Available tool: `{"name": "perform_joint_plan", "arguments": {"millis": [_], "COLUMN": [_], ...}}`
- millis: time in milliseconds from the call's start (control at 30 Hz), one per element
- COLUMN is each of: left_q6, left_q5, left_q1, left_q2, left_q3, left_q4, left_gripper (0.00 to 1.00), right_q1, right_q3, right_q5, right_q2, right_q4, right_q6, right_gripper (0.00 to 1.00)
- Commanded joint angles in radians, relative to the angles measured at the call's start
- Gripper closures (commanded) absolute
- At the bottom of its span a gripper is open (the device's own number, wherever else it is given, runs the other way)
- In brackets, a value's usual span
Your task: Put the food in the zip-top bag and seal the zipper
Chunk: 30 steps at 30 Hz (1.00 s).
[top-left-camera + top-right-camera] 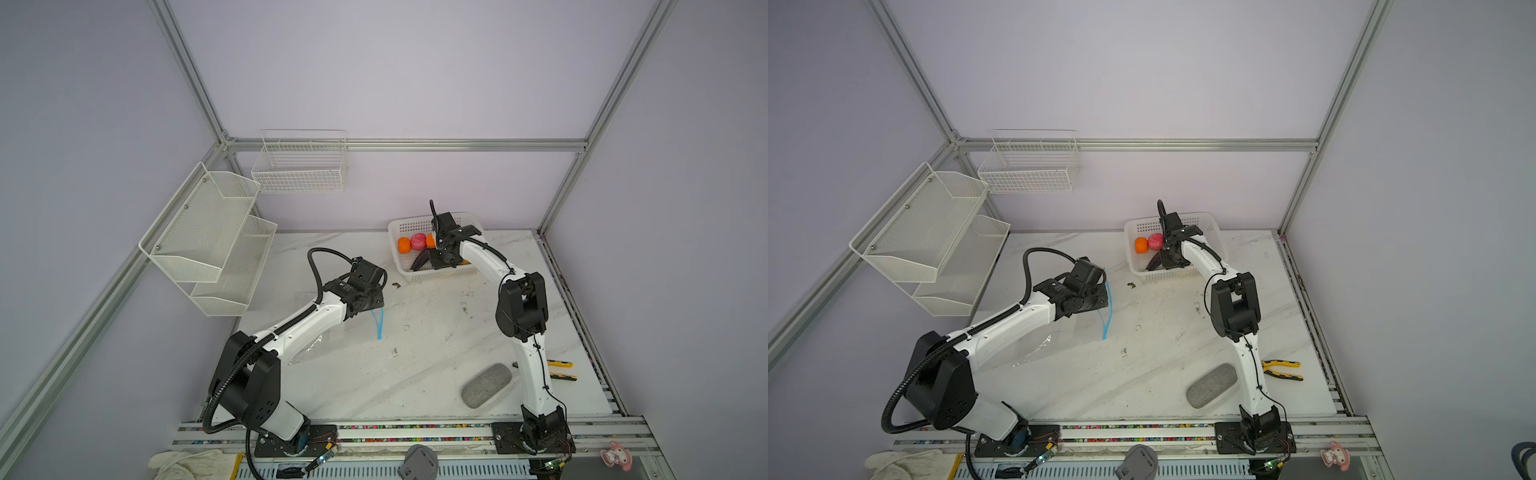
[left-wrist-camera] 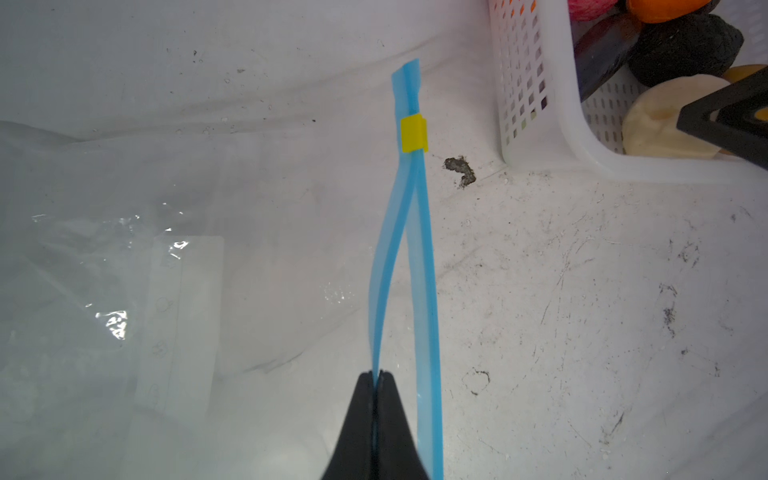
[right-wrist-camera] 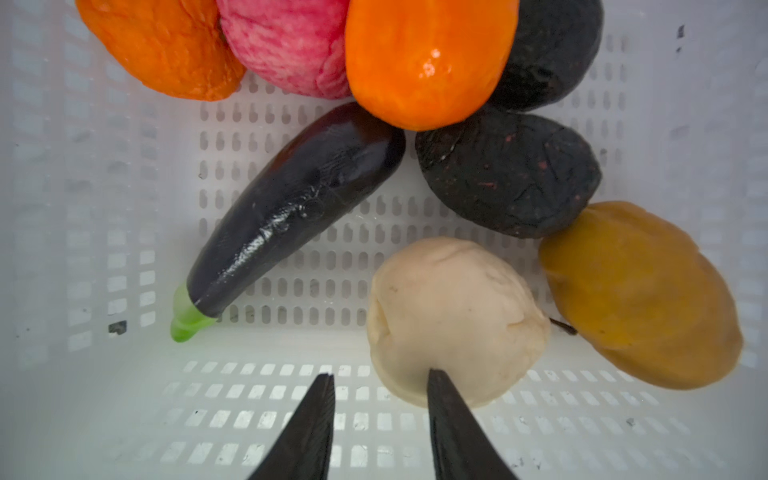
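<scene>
The clear zip-top bag [image 2: 166, 249] lies flat on the table under my left arm. My left gripper [image 2: 377, 374] is shut on one lip of its light blue zipper [image 2: 419, 249] and holds that lip up off the other, so the mouth gapes. The yellow tab [image 2: 414, 133] sits near the far end. The food lies in the white basket [image 3: 83, 208]: two orange pieces [image 3: 428, 58], a pink one [image 3: 286, 45], a black eggplant [image 3: 299, 208], two black lumps [image 3: 507, 174], a cream piece [image 3: 453, 316] and a yellow-brown one [image 3: 640, 295]. My right gripper [image 3: 380, 376] hangs open over the basket, with nothing between its fingers.
The basket [image 1: 395, 232] stands at the table's back, right of the bag. A grey oval pad [image 1: 486, 385] and yellow-handled pliers [image 1: 561, 370] lie near the right arm's base. White mesh shelves [image 1: 208, 237] and a wire basket [image 1: 299, 166] hang on the left and back walls.
</scene>
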Motion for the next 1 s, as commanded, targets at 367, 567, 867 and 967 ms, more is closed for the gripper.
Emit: {"name": "perform_joint_plan", "arguments": {"millis": [367, 567, 867, 967], "left_q6": [-0.004, -0.002, 0.012, 0.012], "left_q5": [0.045, 0.06, 0.076, 0.084], "left_q1": [0.003, 0.001, 0.001, 0.001], "left_q2": [-0.032, -0.029, -0.026, -0.03], "left_q3": [-0.013, -0.012, -0.016, -0.023], "left_q4": [0.029, 0.034, 0.04, 0.042], "left_gripper": [1.0, 1.0, 1.0, 1.0], "right_q1": [-0.118, -0.118, -0.118, -0.116], "right_q3": [0.058, -0.027, -0.177, -0.228], "right_q5": [0.122, 0.162, 0.173, 0.165], "right_q2": [0.034, 0.005, -0.089, -0.116], "right_q4": [-0.017, -0.014, 0.023, 0.035], "right_q6": [0.014, 0.031, 0.066, 0.067], "right_gripper": [0.56, 0.56, 0.57, 0.57]}}
